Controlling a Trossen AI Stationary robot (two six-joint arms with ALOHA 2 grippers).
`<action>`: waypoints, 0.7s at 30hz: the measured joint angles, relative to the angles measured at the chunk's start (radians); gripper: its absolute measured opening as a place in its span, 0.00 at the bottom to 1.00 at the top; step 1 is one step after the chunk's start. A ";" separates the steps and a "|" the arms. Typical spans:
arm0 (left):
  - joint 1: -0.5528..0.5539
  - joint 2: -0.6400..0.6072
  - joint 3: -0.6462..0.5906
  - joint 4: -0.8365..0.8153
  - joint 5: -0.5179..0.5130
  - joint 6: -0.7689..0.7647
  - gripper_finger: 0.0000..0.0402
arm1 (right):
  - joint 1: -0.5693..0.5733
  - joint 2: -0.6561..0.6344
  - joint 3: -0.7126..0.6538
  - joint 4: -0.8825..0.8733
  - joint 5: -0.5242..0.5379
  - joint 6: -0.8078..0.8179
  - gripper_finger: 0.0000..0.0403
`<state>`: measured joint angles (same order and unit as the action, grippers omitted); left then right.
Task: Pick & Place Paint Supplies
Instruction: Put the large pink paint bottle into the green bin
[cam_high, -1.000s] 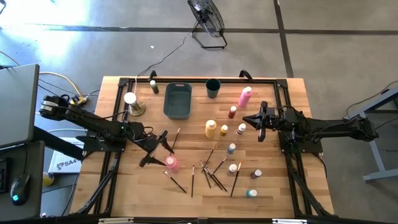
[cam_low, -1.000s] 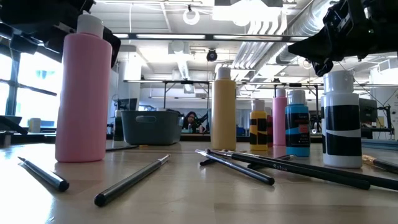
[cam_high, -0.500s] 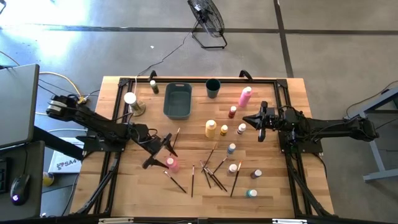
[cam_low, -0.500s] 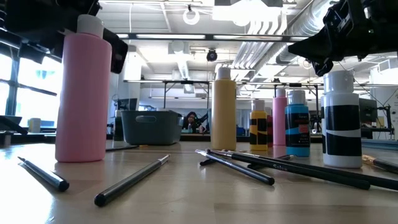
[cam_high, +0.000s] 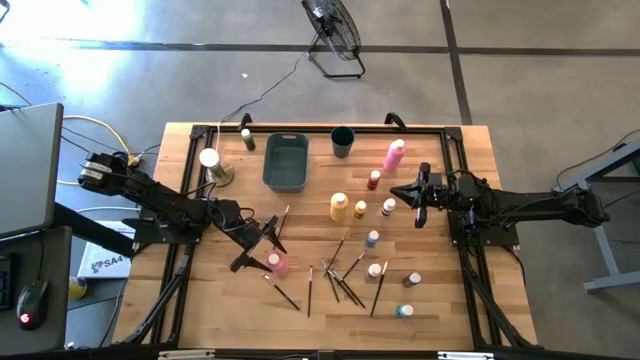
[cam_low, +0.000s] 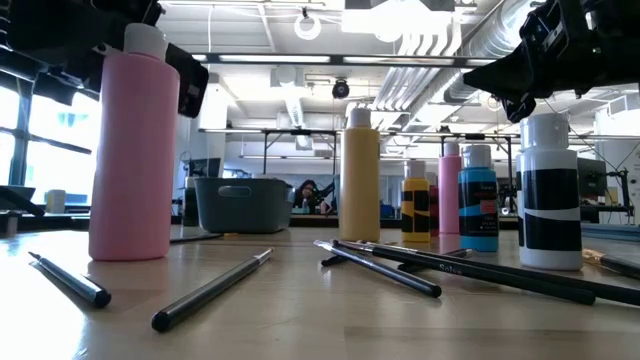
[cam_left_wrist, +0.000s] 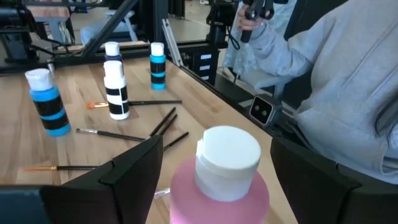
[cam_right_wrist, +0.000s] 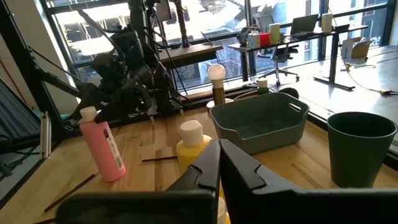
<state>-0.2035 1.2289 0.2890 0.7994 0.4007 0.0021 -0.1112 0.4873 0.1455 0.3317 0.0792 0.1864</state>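
One pink squeeze bottle (cam_left_wrist: 219, 186) stands upright between the spread fingers of the left gripper (cam_high: 262, 246); smooth, probably slippery plastic is best gripped mid-body. The right gripper (cam_high: 412, 193) is held closed, empty.

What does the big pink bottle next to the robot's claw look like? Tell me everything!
The tall pink plastic squeeze bottle has a round white cap and smooth, plain sides. It stands upright on the wooden table, near thin dark paintbrushes. The left arm's tool is open around it, one dark finger on each side; whether they touch it isn't clear.
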 joint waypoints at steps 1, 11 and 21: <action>0.000 0.000 0.000 0.000 0.000 0.001 0.73 | 0.000 0.000 0.000 0.000 0.000 0.000 0.01; 0.000 0.000 0.000 0.000 -0.015 0.020 0.70 | 0.000 0.000 0.000 0.000 0.000 0.000 0.01; 0.000 0.000 0.000 0.000 -0.003 0.019 0.53 | 0.000 0.000 0.000 0.000 0.000 0.000 0.01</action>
<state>-0.2035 1.2289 0.2890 0.7990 0.3977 0.0216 -0.1112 0.4873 0.1455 0.3313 0.0792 0.1864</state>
